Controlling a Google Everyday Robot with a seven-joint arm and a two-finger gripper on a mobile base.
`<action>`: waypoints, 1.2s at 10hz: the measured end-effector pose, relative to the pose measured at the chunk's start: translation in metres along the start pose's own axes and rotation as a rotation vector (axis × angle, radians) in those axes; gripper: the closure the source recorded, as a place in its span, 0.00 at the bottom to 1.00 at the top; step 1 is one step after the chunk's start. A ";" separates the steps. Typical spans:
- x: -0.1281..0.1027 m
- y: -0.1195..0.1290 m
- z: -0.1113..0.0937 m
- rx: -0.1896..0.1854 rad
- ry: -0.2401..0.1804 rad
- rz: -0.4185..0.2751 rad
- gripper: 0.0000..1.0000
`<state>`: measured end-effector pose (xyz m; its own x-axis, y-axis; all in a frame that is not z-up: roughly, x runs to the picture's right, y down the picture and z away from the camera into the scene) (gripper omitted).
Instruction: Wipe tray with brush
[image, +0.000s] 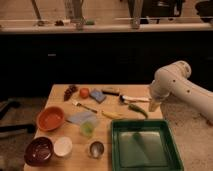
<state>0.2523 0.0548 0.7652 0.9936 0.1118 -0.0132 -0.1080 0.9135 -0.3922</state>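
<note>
White gripper (154, 105) points down at the right edge of the table (60, 102); whether it is open or closed can't be told. Brush (131, 99) lies flat just left of it, handle end toward it, contact unclear. Green tray (116, 150) sits nearer the camera; arm bends in from the right, elbow raised.

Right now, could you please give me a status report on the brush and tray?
Gripper raised beside brush handle's right end. Brush lying flat, not lifted. Tray front-right. Green pepper between brush and tray.
</note>
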 end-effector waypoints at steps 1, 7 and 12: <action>-0.003 -0.008 0.007 0.005 0.003 0.001 0.20; -0.006 -0.036 0.029 -0.012 0.028 0.018 0.20; -0.009 -0.036 0.030 -0.014 0.023 0.017 0.20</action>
<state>0.2467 0.0327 0.8067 0.9921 0.1183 -0.0416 -0.1250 0.9058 -0.4049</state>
